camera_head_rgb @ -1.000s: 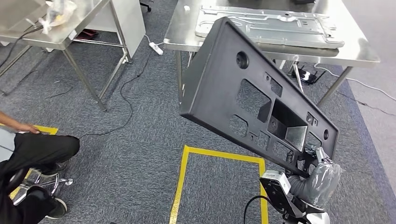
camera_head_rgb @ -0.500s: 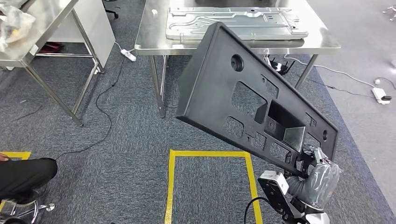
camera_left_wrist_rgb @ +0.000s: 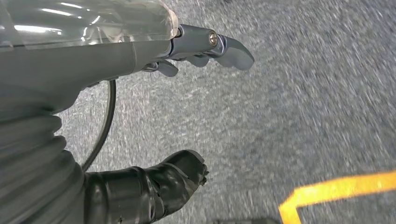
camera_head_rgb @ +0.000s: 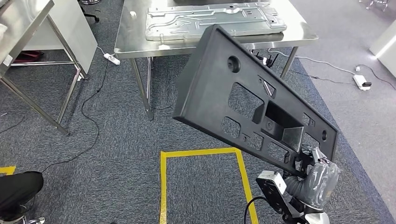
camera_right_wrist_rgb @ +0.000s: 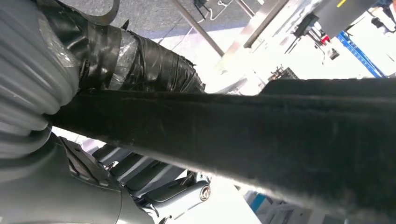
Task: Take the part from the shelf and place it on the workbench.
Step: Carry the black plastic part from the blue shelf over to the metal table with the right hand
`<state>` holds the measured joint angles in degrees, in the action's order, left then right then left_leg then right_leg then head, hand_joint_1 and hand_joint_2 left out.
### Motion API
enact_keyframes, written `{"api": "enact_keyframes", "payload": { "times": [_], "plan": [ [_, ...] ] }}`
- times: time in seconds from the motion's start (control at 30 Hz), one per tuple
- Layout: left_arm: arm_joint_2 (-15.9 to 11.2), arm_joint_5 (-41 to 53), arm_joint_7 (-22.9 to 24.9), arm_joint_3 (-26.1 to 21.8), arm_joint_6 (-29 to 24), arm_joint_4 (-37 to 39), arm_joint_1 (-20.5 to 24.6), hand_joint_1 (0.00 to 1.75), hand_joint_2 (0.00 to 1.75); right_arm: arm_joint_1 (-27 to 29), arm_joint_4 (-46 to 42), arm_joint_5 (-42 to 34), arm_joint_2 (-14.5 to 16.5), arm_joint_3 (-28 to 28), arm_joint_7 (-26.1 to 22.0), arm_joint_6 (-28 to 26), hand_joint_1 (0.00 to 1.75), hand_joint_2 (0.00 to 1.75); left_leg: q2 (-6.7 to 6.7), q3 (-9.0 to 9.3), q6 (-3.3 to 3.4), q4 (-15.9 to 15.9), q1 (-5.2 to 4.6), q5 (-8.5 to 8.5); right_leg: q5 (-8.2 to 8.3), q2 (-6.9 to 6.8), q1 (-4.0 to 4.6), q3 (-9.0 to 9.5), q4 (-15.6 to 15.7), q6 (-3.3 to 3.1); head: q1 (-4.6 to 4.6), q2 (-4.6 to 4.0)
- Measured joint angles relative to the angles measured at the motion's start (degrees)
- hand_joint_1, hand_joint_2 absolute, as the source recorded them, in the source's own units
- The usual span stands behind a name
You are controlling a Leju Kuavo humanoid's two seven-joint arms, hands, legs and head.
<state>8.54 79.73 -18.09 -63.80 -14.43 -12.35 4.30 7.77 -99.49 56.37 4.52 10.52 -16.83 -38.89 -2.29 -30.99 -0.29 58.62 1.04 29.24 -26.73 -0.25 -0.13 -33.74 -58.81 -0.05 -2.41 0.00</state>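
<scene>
A large black plastic panel (camera_head_rgb: 224, 88) with several cut-outs hangs tilted in the air in the head view. My right hand (camera_head_rgb: 317, 175) grips its lower right end. In the right wrist view the panel's dark edge (camera_right_wrist_rgb: 261, 135) crosses the picture, with my right hand (camera_right_wrist_rgb: 126, 65) clamped around it, thumb on one side and fingers on the other. Ahead stands the steel workbench (camera_head_rgb: 130, 39), carrying a flat grey metal plate (camera_head_rgb: 210, 18). In the left wrist view my left hand (camera_left_wrist_rgb: 187, 107) hangs over grey carpet, its fingers apart and holding nothing.
A second steel table (camera_head_rgb: 28, 18) stands at the left. A yellow tape rectangle (camera_head_rgb: 201, 154) marks the carpet just ahead of me. A power strip and cables (camera_head_rgb: 109, 58) lie under the tables. A person's dark trouser leg (camera_head_rgb: 16, 191) is at the lower left.
The whole view has swung to the right: the workbench and left table have slid leftward and the person has nearly left the picture. The panel stays in my right hand's grip.
</scene>
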Motion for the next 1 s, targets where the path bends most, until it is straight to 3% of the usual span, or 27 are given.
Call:
{"api": "enact_keyframes", "payload": {
  "times": [0.07,0.13,0.17,0.2,0.23,0.3,0.37,0.53,0.63,0.7,0.73,0.77,0.83,0.87,1.0],
  "plan": [
    [-0.05,0.00,-0.41,0.00,0.58,0.00,-0.02,0.00,1.75,-0.15,0.18,0.60,0.00,0.16,0.13,0.09,1.75,1.75,0.93,-1.43,-0.47,3.41,0.04,2.26,0.21,0.13,-0.34,0.52,0.71,-0.66,0.05,0.00],
    [-0.07,0.01,-0.61,0.00,0.94,0.00,-0.12,0.00,1.75,-0.30,0.47,0.78,0.00,0.37,0.16,0.09,1.75,1.75,1.60,-5.18,-0.75,11.06,0.07,5.92,0.07,0.20,-0.20,0.62,0.71,-1.11,0.08,0.00],
    [-0.07,0.01,-0.65,0.00,1.04,0.00,-0.17,0.00,1.75,-0.31,0.63,0.82,0.00,0.45,0.17,0.09,1.75,1.75,1.69,-7.02,-0.86,14.53,0.06,7.00,-0.04,0.34,-0.12,0.63,0.60,-1.26,0.08,0.00],
    [-0.08,0.00,-0.66,0.00,1.10,0.00,-0.24,0.00,1.75,-0.31,0.81,0.86,0.00,0.49,0.17,0.09,1.75,1.75,1.71,-8.06,-0.90,16.19,0.06,6.91,-0.17,0.55,-0.04,0.66,0.46,-1.34,0.09,0.00],
    [-0.11,-0.01,-0.67,0.00,1.12,0.00,-0.29,0.00,1.75,-0.31,0.98,0.89,0.00,0.51,0.17,0.09,1.75,1.75,1.71,-8.06,-0.86,15.66,0.06,5.68,-0.32,0.82,0.00,0.72,0.29,-1.35,0.09,0.00],
    [-0.24,-0.02,-0.67,-0.01,1.12,0.00,-0.36,0.00,1.75,-0.32,1.17,0.92,0.00,0.54,0.19,0.09,1.75,1.75,1.91,-5.25,-0.47,8.59,0.04,1.20,-0.75,1.31,0.02,0.95,-0.14,-1.15,0.09,0.00],
    [-0.44,-0.02,-0.69,-0.02,1.13,0.00,-0.35,0.00,1.75,-0.36,1.22,0.92,0.00,0.56,0.19,0.09,1.75,1.75,2.36,-2.53,0.10,2.21,-0.14,-1.28,-1.16,1.57,0.18,0.87,-0.64,-0.70,0.08,0.00],
    [-0.39,-0.02,-0.82,-0.02,1.14,0.00,-0.26,0.00,1.75,-0.41,1.24,0.92,-0.01,0.63,0.19,0.05,1.75,1.75,2.34,-1.60,1.41,0.08,0.03,-1.66,-2.15,1.44,0.24,0.27,-2.02,0.68,-0.03,0.00],
    [-0.34,-0.09,-0.95,-0.04,1.14,0.00,-0.29,0.00,1.75,-0.51,1.28,0.91,-0.03,0.63,0.29,-0.01,1.75,1.75,2.04,-1.20,2.12,-0.30,0.26,-1.65,-6.40,0.96,-0.28,-3.80,-10.55,1.58,-0.22,0.00],
    [-0.38,-0.11,-1.05,-0.06,1.15,0.00,-0.29,0.00,1.75,-0.47,1.45,0.88,-0.04,0.63,0.49,0.00,1.75,1.75,1.98,-1.07,2.05,-0.28,0.27,-1.48,-7.71,0.87,-0.74,-6.81,-15.72,1.99,-0.22,0.00],
    [-0.38,-0.11,-1.08,-0.07,1.17,0.00,-0.29,0.00,1.75,-0.46,1.54,0.85,-0.04,0.63,0.59,0.00,1.75,1.75,1.96,-0.90,1.93,-0.27,0.30,-1.33,-6.73,0.78,-0.93,-7.01,-15.53,2.11,-0.22,0.00],
    [-0.37,-0.10,-1.12,-0.07,1.19,0.00,-0.32,0.00,1.75,-0.46,1.61,0.79,-0.04,0.63,0.69,0.01,1.75,1.75,1.96,-0.63,1.73,-0.27,0.36,-1.14,-4.74,0.64,-1.07,-6.06,-13.13,2.16,-0.22,0.00],
    [-0.31,-0.09,-1.19,-0.07,1.20,0.00,-0.35,0.00,1.75,-0.48,1.65,0.65,-0.04,0.63,0.80,0.01,1.75,1.75,1.94,0.02,1.18,-0.28,0.41,-0.66,-0.87,0.24,-1.07,-2.59,-5.50,2.11,-0.24,0.00],
    [-0.28,-0.08,-1.23,-0.07,1.19,0.00,-0.34,0.00,1.75,-0.51,1.64,0.58,-0.04,0.63,0.83,0.00,1.75,1.75,1.94,0.19,0.85,-0.26,0.37,-0.48,-0.03,0.13,-0.91,-1.23,-2.68,1.94,-0.24,0.00],
    [-0.28,-0.04,-1.30,-0.07,1.17,0.00,-0.18,0.00,1.75,-0.46,1.62,0.41,-0.05,0.63,0.95,-0.03,1.75,1.75,1.76,0.51,-0.45,-0.54,0.26,-0.12,-0.31,0.34,-0.53,-0.25,-0.58,0.73,-0.15,0.00]
  ]
}}
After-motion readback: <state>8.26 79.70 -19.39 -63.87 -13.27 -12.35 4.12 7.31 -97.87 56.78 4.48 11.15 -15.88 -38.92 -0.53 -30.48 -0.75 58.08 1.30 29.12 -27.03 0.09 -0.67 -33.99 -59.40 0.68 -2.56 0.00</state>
